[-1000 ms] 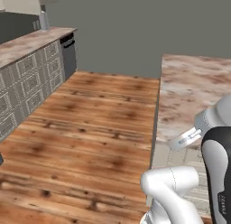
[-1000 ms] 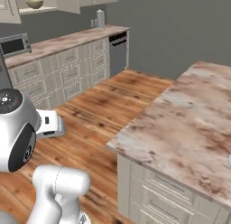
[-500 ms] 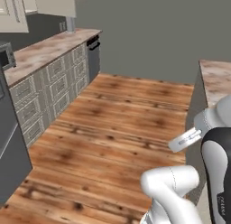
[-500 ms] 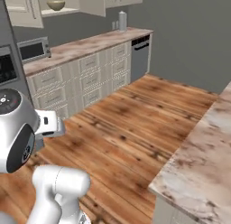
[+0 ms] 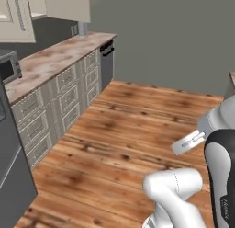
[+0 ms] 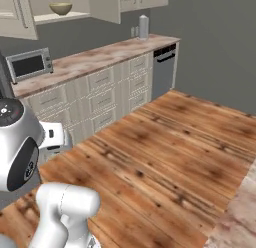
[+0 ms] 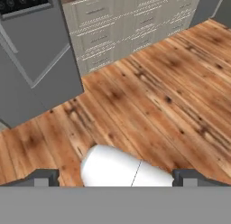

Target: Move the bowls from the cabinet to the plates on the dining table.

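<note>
An olive-tan bowl (image 6: pixel 60 8) sits on the shelf of the open wall cabinet (image 6: pixel 102 6), high on the far left wall above the counter. The same cabinet (image 5: pixel 64 5) appears top left in the left base view, its inside hidden from there. A corner of the dining table (image 6: pixel 242 215) shows at the lower right, in pink-brown marbled stone. The plates are out of view. My gripper (image 7: pixel 117 179) is open with nothing between its fingertips (image 7: pixel 44 177), pointing down at the wooden floor, well away from both cabinet and table.
A long marbled counter (image 6: pixel 100 54) over cream drawers runs under the cabinet, carrying a microwave (image 6: pixel 31 64) and a grey canister (image 6: pixel 143 27). A dark dishwasher (image 6: pixel 163 67) ends the run. A grey appliance (image 7: pixel 31 65) stands close on the left. Wooden floor (image 5: pixel 133 126) lies between.
The whole picture has shifted: the base has turned from the dining table toward the kitchen counter, so the table slid off to the right. The gripper stays open.
</note>
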Motion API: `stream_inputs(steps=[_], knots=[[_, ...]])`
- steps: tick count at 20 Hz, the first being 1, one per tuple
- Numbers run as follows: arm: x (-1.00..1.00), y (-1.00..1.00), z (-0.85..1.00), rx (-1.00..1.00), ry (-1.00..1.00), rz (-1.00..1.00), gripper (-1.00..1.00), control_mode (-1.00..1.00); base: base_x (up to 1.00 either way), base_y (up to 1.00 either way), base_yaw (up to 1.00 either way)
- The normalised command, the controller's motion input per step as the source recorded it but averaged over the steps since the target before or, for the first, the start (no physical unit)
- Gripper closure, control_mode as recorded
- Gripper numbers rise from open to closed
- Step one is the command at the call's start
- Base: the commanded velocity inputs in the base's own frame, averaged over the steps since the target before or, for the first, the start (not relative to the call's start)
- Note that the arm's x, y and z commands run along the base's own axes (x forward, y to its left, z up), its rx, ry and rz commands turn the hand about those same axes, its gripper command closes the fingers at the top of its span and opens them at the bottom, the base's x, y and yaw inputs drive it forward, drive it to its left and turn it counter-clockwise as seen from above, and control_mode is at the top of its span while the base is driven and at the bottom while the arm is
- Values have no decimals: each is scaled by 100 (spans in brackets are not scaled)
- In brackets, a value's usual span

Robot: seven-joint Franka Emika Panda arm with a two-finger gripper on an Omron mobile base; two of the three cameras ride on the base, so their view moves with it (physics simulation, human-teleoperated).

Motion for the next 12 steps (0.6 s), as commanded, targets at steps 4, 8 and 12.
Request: stream_inputs(steps=[4, 8, 12], knots=[[0, 0, 0, 0, 0, 0, -100, 100, 100, 0, 17], [0, 0, 0, 0, 0, 0, -100, 100, 100, 0, 27], [0, 0, 0, 0, 0, 0, -100, 100, 72, 0, 40]])
